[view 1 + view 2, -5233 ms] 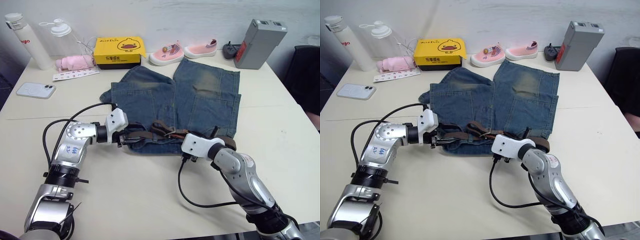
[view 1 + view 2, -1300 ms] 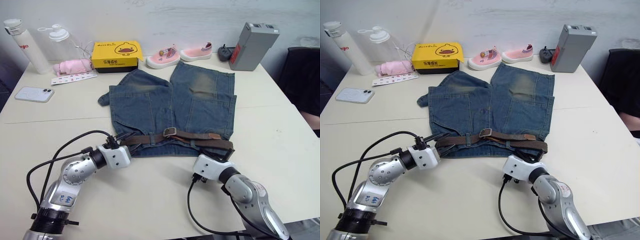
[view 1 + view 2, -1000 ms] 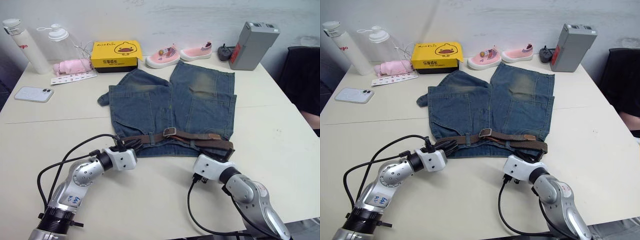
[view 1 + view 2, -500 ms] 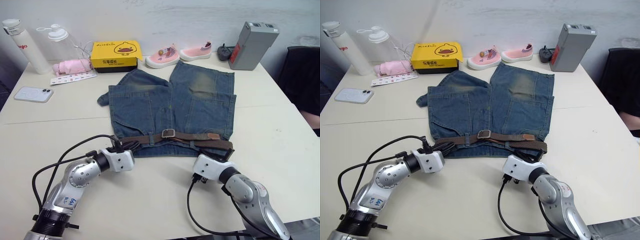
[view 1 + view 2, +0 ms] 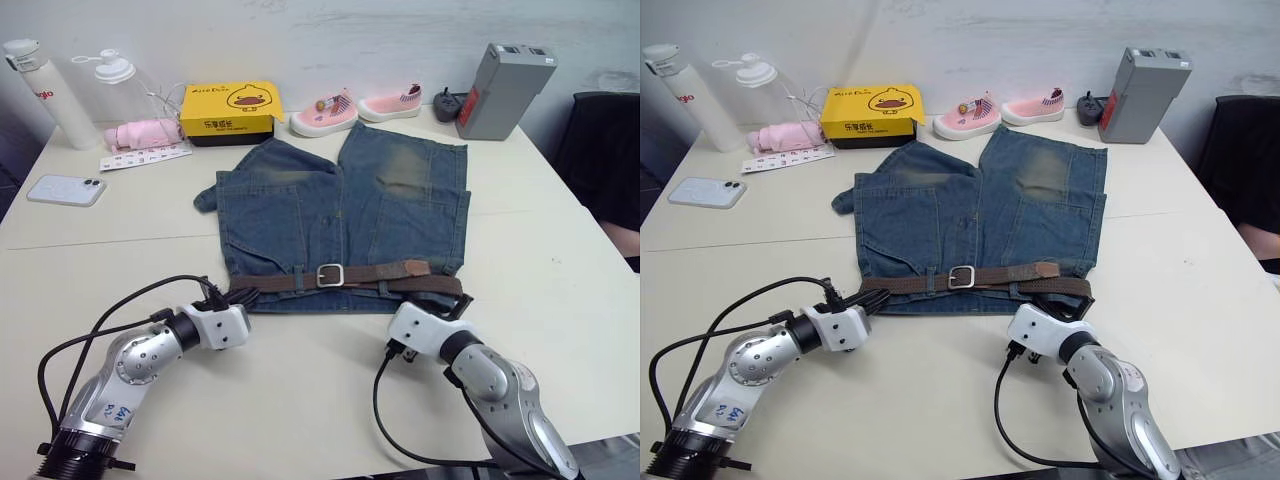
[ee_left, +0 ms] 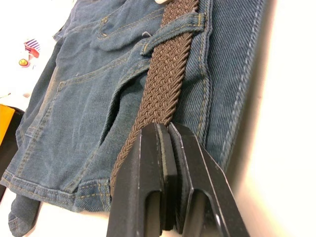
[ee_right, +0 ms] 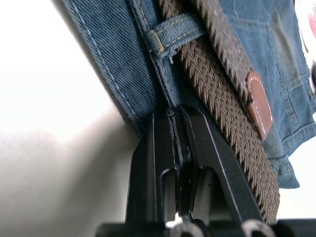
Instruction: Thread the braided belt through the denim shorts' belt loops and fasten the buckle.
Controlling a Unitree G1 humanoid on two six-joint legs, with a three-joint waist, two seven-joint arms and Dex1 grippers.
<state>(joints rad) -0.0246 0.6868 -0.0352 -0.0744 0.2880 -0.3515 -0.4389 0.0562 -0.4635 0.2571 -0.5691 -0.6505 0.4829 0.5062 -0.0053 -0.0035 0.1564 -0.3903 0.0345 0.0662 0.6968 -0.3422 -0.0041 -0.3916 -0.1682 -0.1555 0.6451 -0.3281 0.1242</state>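
The faded blue denim shorts (image 5: 340,215) lie flat in the middle of the pale table (image 5: 560,260), and everything here is placed relative to them. At their left waistband corner, the left gripper (image 5: 238,296) lies low on the table with the forearm almost flat, and its two black fingers (image 6: 148,182) are pressed together on the edge of the dark-brown braided belt (image 5: 290,283) where it bends at that corner. The belt runs along the waistband under the narrow blue denim belt loops (image 6: 173,30), and the silver rectangular metal buckle (image 5: 330,275) sits near the waistband's middle with the brown tail passed through it, so the fastening looks done or nearly done. I judge the woven strap to be soft, light and a little elastic; it should be held by its flat sides close to a loop, not by the buckle. At the right waistband corner, the right gripper (image 5: 447,310) also lies low, elbow bent toward the table's near edge, fingers (image 7: 168,163) clamped together on the denim edge just beside the belt.
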